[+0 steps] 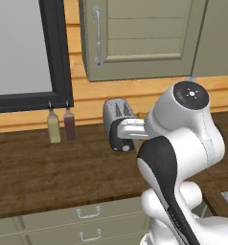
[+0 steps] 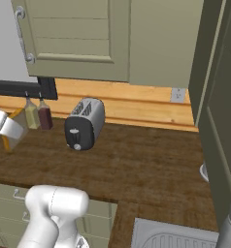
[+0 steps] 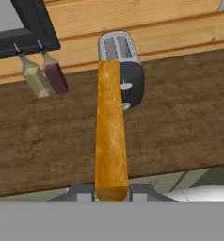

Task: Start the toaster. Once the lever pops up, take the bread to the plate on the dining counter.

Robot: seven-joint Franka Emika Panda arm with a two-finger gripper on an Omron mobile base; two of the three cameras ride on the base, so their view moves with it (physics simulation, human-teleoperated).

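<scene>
The wooden counter (image 2: 151, 164) ran wide and dark under olive wall cabinets (image 2: 88, 38), its front edge dropping to green drawers (image 1: 87, 222) at six o'clock in the left base view. Most of its surface lay bare: open wood spread from the toaster toward the front edge and off toward three o'clock in the right base view, where a sink corner (image 2: 171, 237) cut in at five o'clock. Above, a black-framed window (image 1: 25, 52) filled the ten o'clock corner of the left base view.

The toaster (image 2: 84, 124) stood near the back wall, black end panel facing forward, slots up, clear on every side. Two small bottles (image 2: 38, 115), one yellowish and one dark red, stood at nine o'clock from it under the window frame, well apart from the toaster.

The bread (image 3: 111, 136) was off the counter, pinched edge-on in the gripper (image 3: 111, 192); the jaws were pressed against its two faces at the bottom of the hand view, and the golden crust stretched up toward twelve o'clock, its far end overlapping the toaster in that view. In the right base view the slice showed at nine o'clock, held above the counter, left of the bottles.
</scene>
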